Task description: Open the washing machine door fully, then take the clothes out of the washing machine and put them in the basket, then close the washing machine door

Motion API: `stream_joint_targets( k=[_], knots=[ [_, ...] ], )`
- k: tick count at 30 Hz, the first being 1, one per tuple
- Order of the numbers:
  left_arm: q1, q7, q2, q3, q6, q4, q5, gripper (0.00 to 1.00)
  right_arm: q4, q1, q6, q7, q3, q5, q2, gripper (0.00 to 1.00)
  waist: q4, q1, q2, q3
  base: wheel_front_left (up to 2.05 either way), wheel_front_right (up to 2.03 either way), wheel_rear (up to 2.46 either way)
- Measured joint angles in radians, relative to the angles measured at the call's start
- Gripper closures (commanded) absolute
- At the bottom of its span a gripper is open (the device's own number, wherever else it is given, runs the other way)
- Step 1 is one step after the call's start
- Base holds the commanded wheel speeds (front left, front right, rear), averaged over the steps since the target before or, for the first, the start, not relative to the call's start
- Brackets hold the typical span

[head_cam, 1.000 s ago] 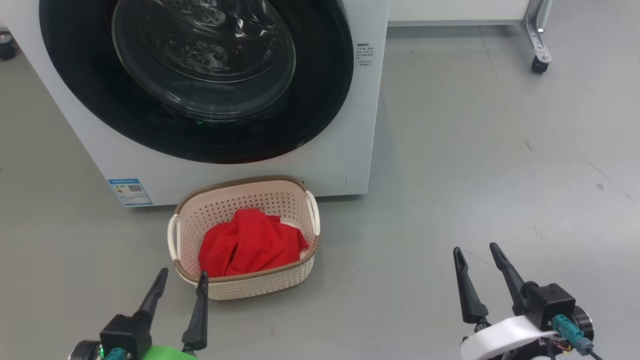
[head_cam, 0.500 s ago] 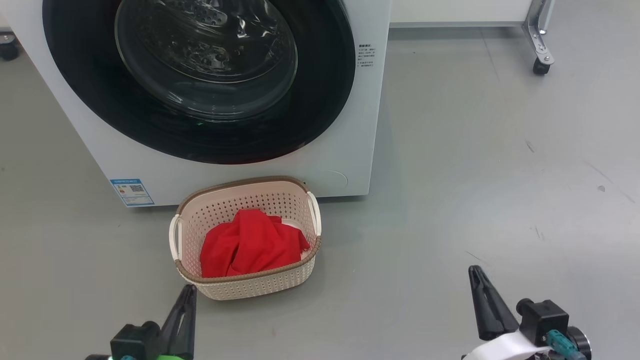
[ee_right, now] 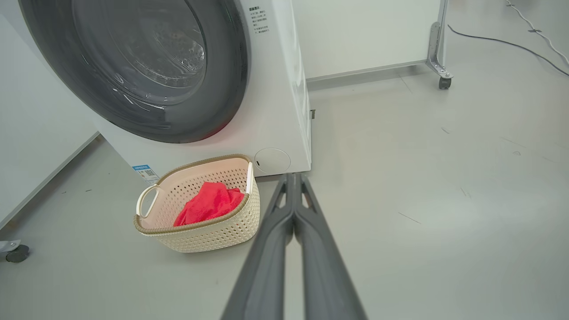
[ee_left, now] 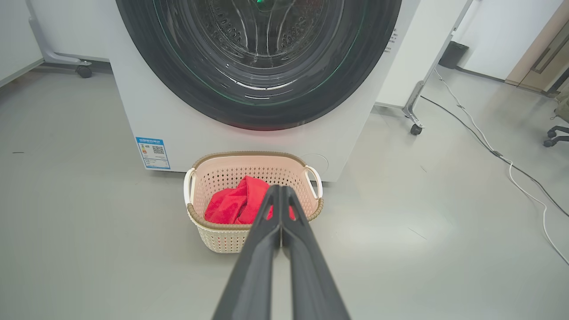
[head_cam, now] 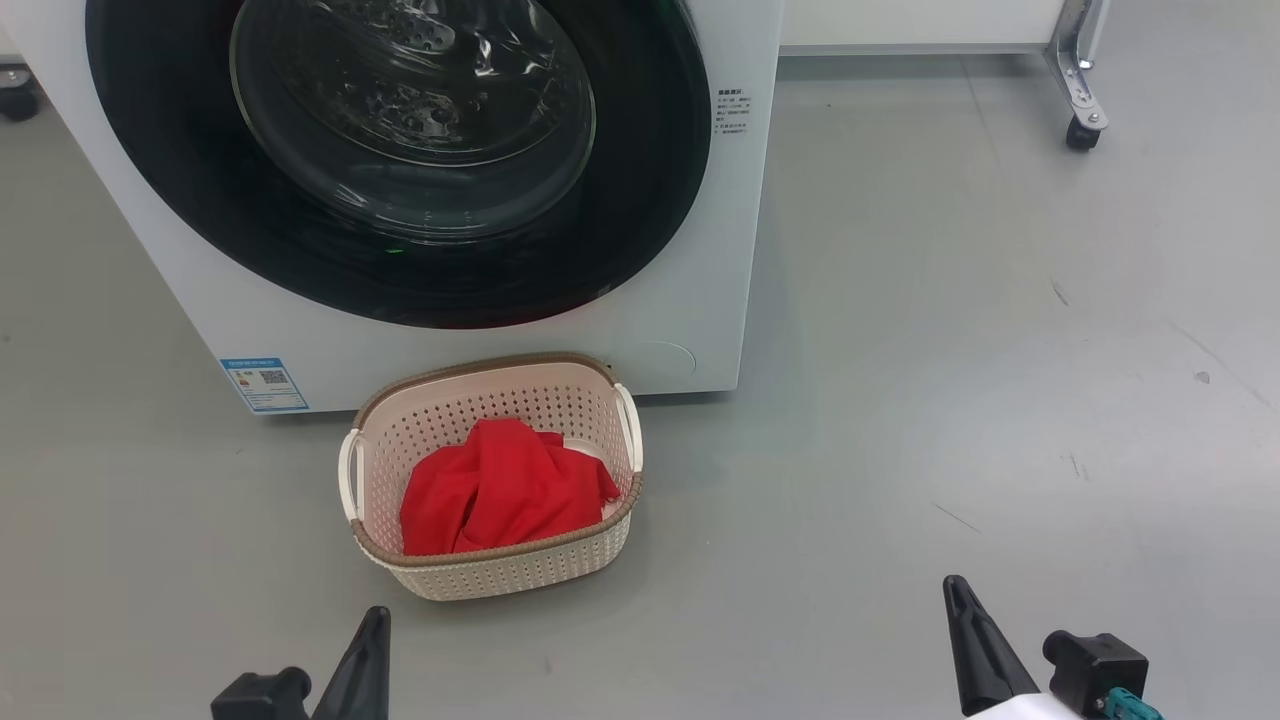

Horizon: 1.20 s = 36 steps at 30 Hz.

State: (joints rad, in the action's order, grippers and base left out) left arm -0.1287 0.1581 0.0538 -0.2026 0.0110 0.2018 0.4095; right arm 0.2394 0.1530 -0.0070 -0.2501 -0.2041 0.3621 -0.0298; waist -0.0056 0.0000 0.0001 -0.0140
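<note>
Tool left [ee_left: 280, 188], tool right [ee_right: 293, 176]: closed, empty

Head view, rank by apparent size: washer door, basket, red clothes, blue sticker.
1. washing machine door, cut off by the frame's top edge yet clearly largest
2. basket
3. clothes, lying inside the basket
4. sticker, smallest
No two look alike in size.

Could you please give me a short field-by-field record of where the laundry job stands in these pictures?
door: closed, flush with washer front
basket: on floor, before washer
clothes: red, bunched inside basket
left end effector: shut, empty, robot-side of basket
right end effector: shut, empty, right of basket
task: looks finished
</note>
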Motion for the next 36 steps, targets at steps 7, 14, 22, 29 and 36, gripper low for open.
stream_joint_targets(
  k=[7, 14, 22, 29, 36],
  knots=[
    [0.001, -0.017, 0.0, 0.014, -0.008, -0.001, 0.091, 1.0, -0.009, 0.0, 0.006, 0.018, 0.018, 0.101, 0.0, 1.0, 0.001, 0.0, 0.0, 0.0, 0.0, 0.0, 0.0],
    [0.003, -0.034, -0.001, 0.036, -0.017, 0.0, 0.184, 1.0, -0.016, -0.002, 0.006, 0.04, 0.037, 0.203, -0.002, 1.0, 0.001, 0.0, 0.0, 0.001, 0.0, 0.0, 0.0],
    [0.008, -0.053, 0.0, 0.053, -0.026, 0.002, 0.283, 1.0, -0.018, -0.014, 0.015, 0.062, 0.057, 0.315, -0.011, 1.0, 0.002, 0.0, 0.0, 0.002, 0.0, 0.0, 0.0],
    [0.028, -0.075, 0.0, 0.072, -0.036, 0.007, 0.377, 1.0, -0.02, -0.029, 0.024, 0.087, 0.072, 0.41, -0.018, 1.0, 0.002, 0.0, 0.0, 0.002, 0.0, 0.0, 0.0],
    [0.041, -0.089, 0.0, 0.089, -0.045, 0.012, 0.462, 1.0, -0.019, -0.048, 0.033, 0.105, 0.09, 0.512, -0.028, 1.0, 0.003, 0.0001, 0.0, 0.003, 0.0, 0.0, 0.0]
  ],
)
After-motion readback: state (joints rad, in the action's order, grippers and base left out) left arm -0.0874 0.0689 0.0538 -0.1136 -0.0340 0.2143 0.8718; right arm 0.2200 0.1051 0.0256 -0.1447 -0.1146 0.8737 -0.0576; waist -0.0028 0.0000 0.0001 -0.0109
